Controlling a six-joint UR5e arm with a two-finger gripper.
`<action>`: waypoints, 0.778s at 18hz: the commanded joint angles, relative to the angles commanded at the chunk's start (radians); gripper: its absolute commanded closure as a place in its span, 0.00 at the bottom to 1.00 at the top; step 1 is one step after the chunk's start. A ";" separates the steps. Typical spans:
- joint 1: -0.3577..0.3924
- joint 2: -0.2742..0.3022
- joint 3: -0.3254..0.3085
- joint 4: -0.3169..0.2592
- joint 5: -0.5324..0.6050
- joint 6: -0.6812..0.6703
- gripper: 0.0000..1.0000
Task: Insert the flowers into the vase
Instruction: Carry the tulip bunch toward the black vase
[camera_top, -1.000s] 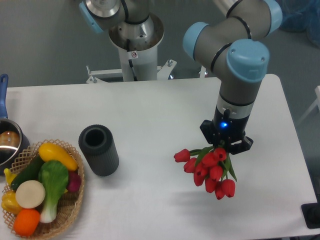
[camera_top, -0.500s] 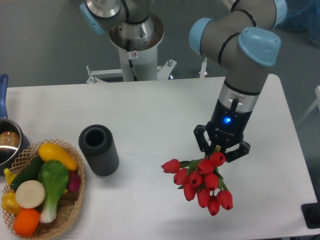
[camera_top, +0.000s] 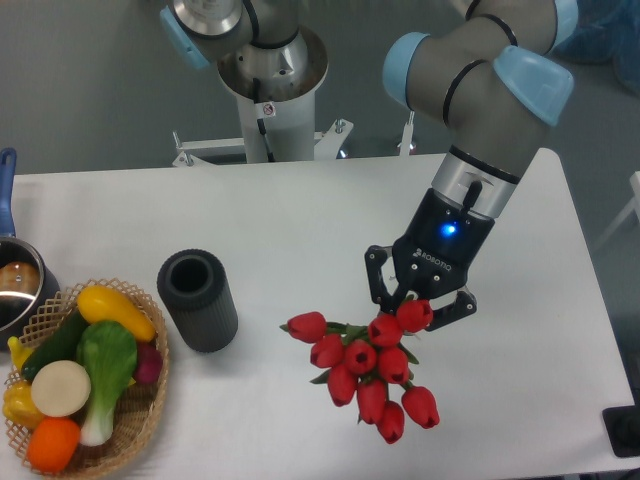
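Here I count ten red buds on the flowers (camera_top: 365, 366), pinched in my gripper (camera_top: 418, 303), one vase (camera_top: 198, 300), white table (camera_top: 300, 220), grey floor behind.

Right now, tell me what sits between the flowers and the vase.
Nothing: in the camera view only bare white table separates the flowers, held in the gripper, from the vase.

The gripper (camera_top: 418, 300) holds the flowers (camera_top: 364, 372) above the table (camera_top: 300, 220), well right of the vase (camera_top: 197, 299).
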 joint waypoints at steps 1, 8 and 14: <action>0.001 0.000 0.000 0.006 -0.026 -0.005 0.84; -0.005 0.037 -0.012 0.012 -0.103 -0.009 0.81; -0.020 0.109 -0.104 0.084 -0.218 -0.015 0.81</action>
